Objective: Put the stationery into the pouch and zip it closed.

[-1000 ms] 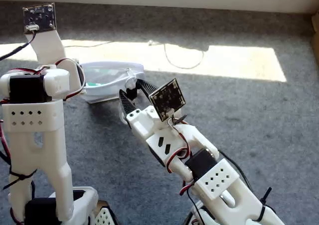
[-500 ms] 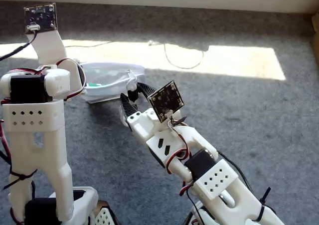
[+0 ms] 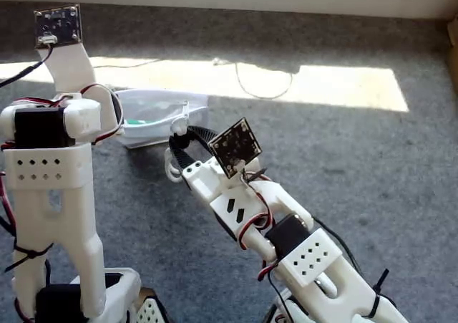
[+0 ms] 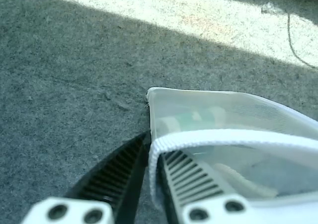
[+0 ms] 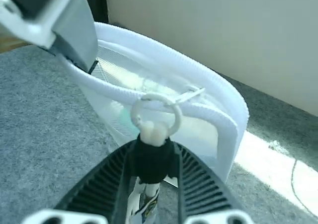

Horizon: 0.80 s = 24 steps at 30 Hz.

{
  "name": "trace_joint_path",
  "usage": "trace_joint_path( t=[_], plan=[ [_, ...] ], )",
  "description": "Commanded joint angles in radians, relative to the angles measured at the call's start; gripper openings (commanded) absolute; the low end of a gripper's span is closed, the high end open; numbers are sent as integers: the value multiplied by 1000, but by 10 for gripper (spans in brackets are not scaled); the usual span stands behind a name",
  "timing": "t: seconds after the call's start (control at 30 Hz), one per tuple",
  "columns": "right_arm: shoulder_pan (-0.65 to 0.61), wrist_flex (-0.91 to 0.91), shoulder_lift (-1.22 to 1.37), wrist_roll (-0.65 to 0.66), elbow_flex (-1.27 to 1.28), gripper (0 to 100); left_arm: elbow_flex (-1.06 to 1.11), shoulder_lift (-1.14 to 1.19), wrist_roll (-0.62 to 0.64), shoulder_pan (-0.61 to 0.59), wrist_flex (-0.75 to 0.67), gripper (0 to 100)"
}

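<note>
Clamping the ringed zip pull, the right pincer [image 5: 153,152] hovers beside the pouch [image 5: 218,110].

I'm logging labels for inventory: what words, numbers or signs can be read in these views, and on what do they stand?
No text can be read.
Dark print on the white strap hanging from the zip pull held in the right gripper: too blurred to read.
Pouch: no print shows.
</note>
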Motion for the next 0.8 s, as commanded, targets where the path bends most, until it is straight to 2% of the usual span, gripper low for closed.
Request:
trace_joint_path(
  t=[0.0, 0.17, 0.33, 0.43, 0.53, 0.77],
  plan=[
    [10, 91, -7, 20, -18, 11, 8, 10, 3, -15, -11, 8],
    [36, 269, -35, 20, -54, 11, 8, 10, -46, -16, -11, 25],
    [48, 470, -189, 20, -97, 11, 8, 12, -64, -10, -6, 181],
    [48, 593, -271, 20, -114, 11, 8, 12, -26, -10, -6, 261],
    [50, 677, -332, 21, -110, 11, 7, 7, -20, -7, -11, 274],
    [51, 811, -417, 23, -107, 11, -5, 4, -28, 96, -40, 277]
  ],
)
